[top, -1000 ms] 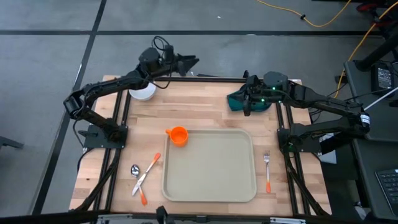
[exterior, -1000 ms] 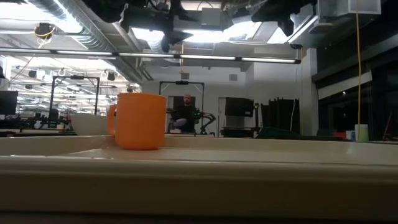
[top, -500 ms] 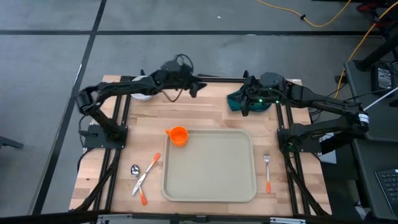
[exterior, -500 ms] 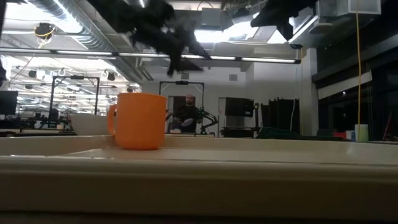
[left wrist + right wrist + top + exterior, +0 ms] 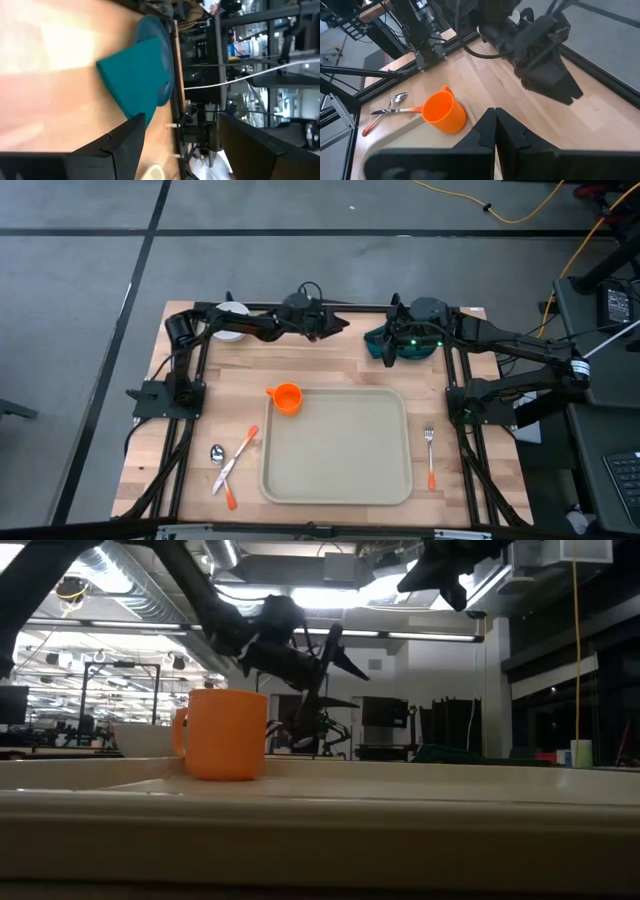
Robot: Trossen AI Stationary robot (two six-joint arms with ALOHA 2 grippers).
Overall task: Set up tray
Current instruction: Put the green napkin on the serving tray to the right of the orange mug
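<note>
Left pincer (image 5: 340,326) swung rightward; tray (image 5: 337,446) lies well nearer.

From the right wrist cam: the right gripper (image 5: 494,131) has its two dark fingers pressed together, no gap between them. Past them a bright orange plastic mug (image 5: 443,112) sits upright at the corner of the big beige plastic tray (image 5: 405,135), with its handle on the far side. Just beyond it a shiny metal spoon (image 5: 395,100) and an orange-handled utensil (image 5: 387,116) lie on the light wooden table (image 5: 600,120). The other arm's dark gripper (image 5: 542,52) hangs over the wood, well apart from the mug.
</note>
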